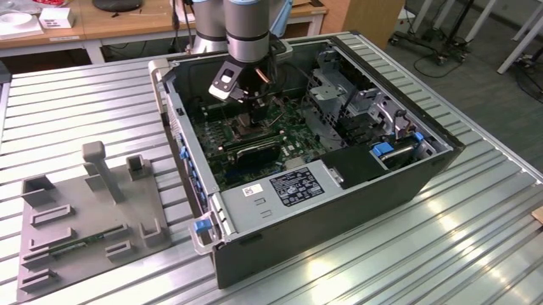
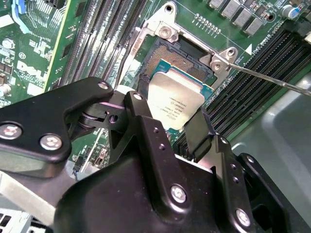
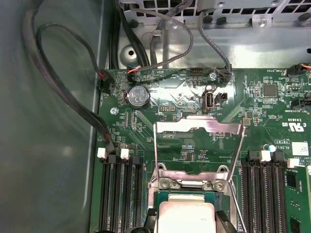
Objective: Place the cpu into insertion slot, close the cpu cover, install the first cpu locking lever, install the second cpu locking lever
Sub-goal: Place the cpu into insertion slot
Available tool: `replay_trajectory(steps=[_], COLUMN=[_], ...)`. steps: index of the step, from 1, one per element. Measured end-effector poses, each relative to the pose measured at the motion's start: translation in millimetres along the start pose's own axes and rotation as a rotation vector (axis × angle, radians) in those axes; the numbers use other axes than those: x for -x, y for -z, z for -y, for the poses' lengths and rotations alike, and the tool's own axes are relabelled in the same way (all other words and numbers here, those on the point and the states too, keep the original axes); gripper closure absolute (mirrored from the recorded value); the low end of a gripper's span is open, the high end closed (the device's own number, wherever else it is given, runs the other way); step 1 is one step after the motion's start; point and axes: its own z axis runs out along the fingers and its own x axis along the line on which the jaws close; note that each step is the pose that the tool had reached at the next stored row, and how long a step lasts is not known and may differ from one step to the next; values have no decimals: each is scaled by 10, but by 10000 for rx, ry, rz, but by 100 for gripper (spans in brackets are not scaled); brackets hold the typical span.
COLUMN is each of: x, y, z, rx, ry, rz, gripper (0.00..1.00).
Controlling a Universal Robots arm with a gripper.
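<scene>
My gripper (image 2: 171, 127) is closed on the cpu (image 2: 176, 103), with a finger (image 2: 146, 121) on each of two opposite edges. The chip hangs just above the insertion slot (image 2: 181, 57), directly below the fingertips. In the second wrist view it looks slightly tilted against the slot's frame. I judge the job here is to level it and square its edges to the slot's walls before letting it down. It should settle by its own weight with no pressing, since the contacts underneath would bend easily. The cpu cover (image 3: 198, 122) stands swung open just beyond the fingertips, clear of the descent. A thin locking lever (image 2: 272, 80) juts out to one side of the gripper, also out of the way.

The gripper's own body covers the near half of the slot, so I cannot tell whether the chip's near edge touches anything. The alignment notches and corner mark are too small to make out. In the exterior view the fingertips sit deep inside the computer case (image 1: 398, 184), lost among the board's parts.
</scene>
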Motion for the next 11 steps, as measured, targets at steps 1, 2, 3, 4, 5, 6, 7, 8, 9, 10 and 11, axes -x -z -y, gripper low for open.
replay_trajectory(steps=[1,2,3,4,5,6,7,8,9,10,11], x=[1,3,4,7,14,21,25,26,27,27,28], y=[-25,-30,-32,-35,-37,-39,-40,-42,-43,-46,-50], z=[18,22,24,25,25,26,26,26,27,27,29], rx=[0,0,0,1,1,1,1,2,1,1,1], ry=[0,-1,-1,0,0,-1,-1,-2,-2,-2,-2], rz=[-5,-11,-12,-12,-13,-13,-13,-14,-12,-14,-17], gripper=[46,46,46,46,46,46,46,46,46,46,46])
